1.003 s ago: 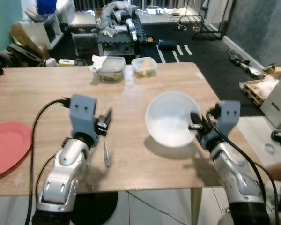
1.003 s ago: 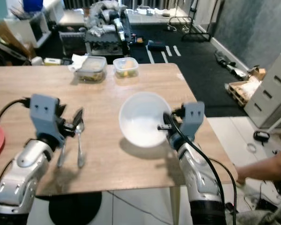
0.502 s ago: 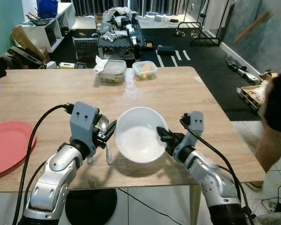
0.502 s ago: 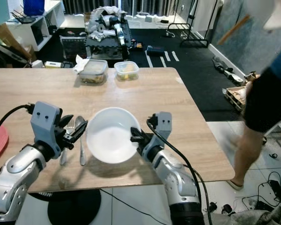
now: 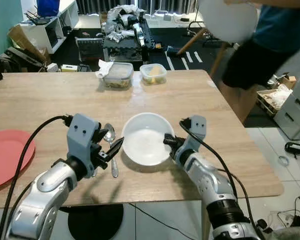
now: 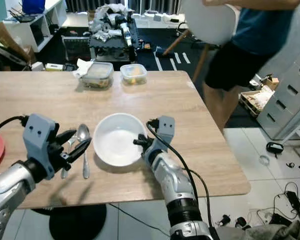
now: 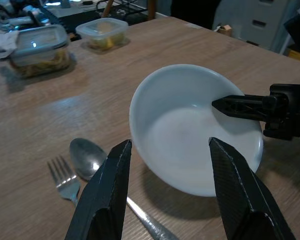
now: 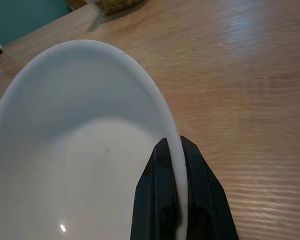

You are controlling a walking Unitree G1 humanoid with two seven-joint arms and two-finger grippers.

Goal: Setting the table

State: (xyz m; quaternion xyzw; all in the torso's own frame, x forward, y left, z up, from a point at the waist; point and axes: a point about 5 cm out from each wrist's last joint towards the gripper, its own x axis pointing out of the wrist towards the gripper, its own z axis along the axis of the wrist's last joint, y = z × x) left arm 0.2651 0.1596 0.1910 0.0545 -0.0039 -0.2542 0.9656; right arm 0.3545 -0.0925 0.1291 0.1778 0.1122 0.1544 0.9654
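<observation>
Since the earlier frames the white bowl [image 5: 145, 145] has moved from the bench's [image 5: 35, 107] right side toward the middle, and a person [image 5: 260, 45] now stands past the far right corner. The right claw [image 5: 169, 141] is clamped on the bowl's right rim, one finger inside. The bowl sits mouth-up just right of the spoon [image 5: 110, 150] and fork [image 7: 64, 181], whose handles run toward the near edge. The left claw [image 5: 111, 148], fingers apart, hovers over them.

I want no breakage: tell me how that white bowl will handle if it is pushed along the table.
The white bowl looks rigid and glossy, so it probably slides easily on the smooth table. The right pincer pinches only its thin rim, so it may pivot or slip. Likely ceramic or plastic; I cannot tell.
</observation>
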